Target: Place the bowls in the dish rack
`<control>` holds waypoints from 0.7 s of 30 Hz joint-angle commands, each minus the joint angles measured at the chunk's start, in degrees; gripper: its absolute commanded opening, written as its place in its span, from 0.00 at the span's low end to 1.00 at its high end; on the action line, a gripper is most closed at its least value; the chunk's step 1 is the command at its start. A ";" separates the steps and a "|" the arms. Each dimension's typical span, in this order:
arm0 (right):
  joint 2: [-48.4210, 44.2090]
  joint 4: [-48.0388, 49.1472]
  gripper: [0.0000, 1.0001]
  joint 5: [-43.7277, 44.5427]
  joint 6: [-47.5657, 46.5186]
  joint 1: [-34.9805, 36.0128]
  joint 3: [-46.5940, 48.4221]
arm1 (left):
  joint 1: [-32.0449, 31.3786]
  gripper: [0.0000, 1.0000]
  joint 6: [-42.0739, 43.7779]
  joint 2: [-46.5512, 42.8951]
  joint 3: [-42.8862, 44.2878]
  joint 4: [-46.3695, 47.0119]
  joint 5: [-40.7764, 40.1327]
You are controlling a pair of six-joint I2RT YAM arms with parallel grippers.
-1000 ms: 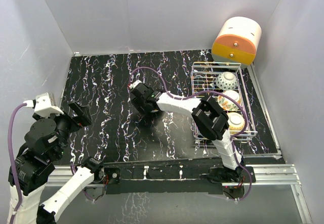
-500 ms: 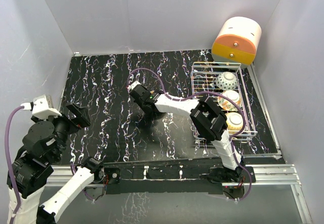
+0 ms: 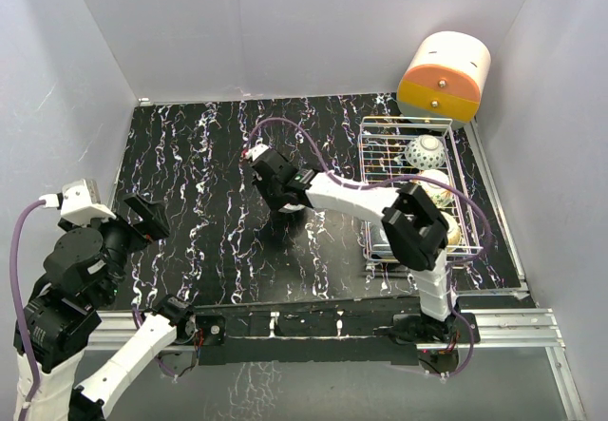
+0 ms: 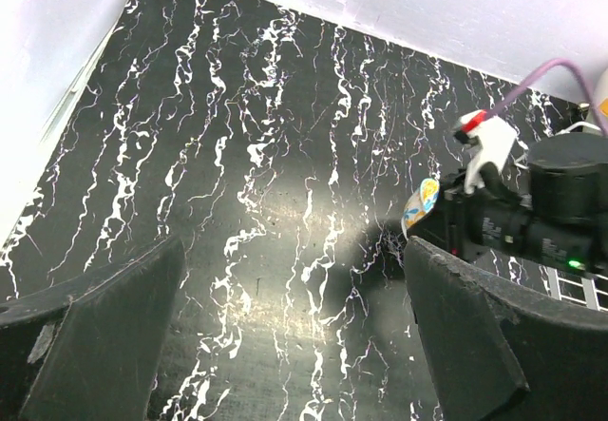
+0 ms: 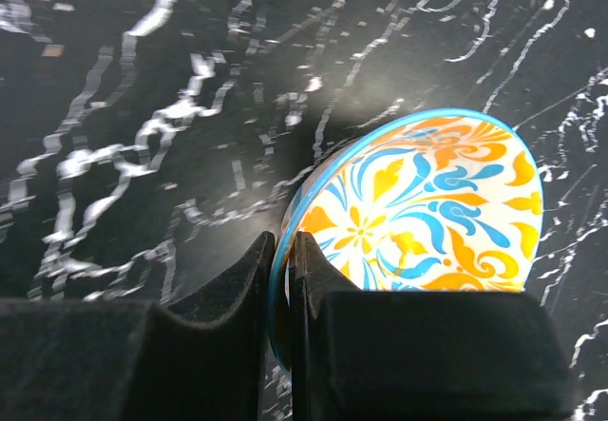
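A bowl (image 5: 427,202) painted orange, yellow and blue inside, with a blue rim, is tilted over the black marbled table. My right gripper (image 5: 282,255) is shut on its rim, one finger inside and one outside. In the top view that gripper (image 3: 283,197) is at mid-table, left of the dish rack (image 3: 372,169). The rack holds a speckled bowl (image 3: 425,150) and a floral bowl (image 3: 433,182); the right arm partly hides a third bowl (image 3: 455,235). My left gripper (image 3: 142,217) hovers open at the table's left with nothing between its fingers. A sliver of the held bowl (image 4: 419,202) shows in the left wrist view.
An orange-and-cream cylindrical box (image 3: 445,77) stands behind the rack at the back right corner. Grey walls enclose the table on three sides. The right arm's elbow (image 3: 418,226) hangs over the rack's near end. A purple cable (image 3: 285,131) loops above the right wrist.
My right gripper has shut on the bowl's rim and risen a little with it; its elbow has swung right over the rack. The left arm has barely moved.
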 commanded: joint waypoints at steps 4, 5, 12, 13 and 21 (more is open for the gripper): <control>-19.40 16.33 0.08 -16.65 11.43 -6.77 -9.07 | -0.25 0.97 0.61 1.04 -0.06 2.02 0.58; -22.02 21.05 0.08 -19.85 14.25 -9.25 -12.09 | -0.25 0.97 0.78 1.23 0.03 2.20 0.74; -37.33 43.51 0.08 -32.78 32.00 -26.78 -28.82 | -0.25 0.97 1.93 2.97 0.49 4.20 2.41; -38.63 45.61 0.08 -33.07 33.71 -28.81 -30.25 | -0.20 0.97 2.09 3.19 0.64 4.47 2.66; -42.02 64.86 0.09 -38.75 50.49 -46.62 -42.85 | -0.25 0.97 2.52 4.19 1.81 4.58 3.69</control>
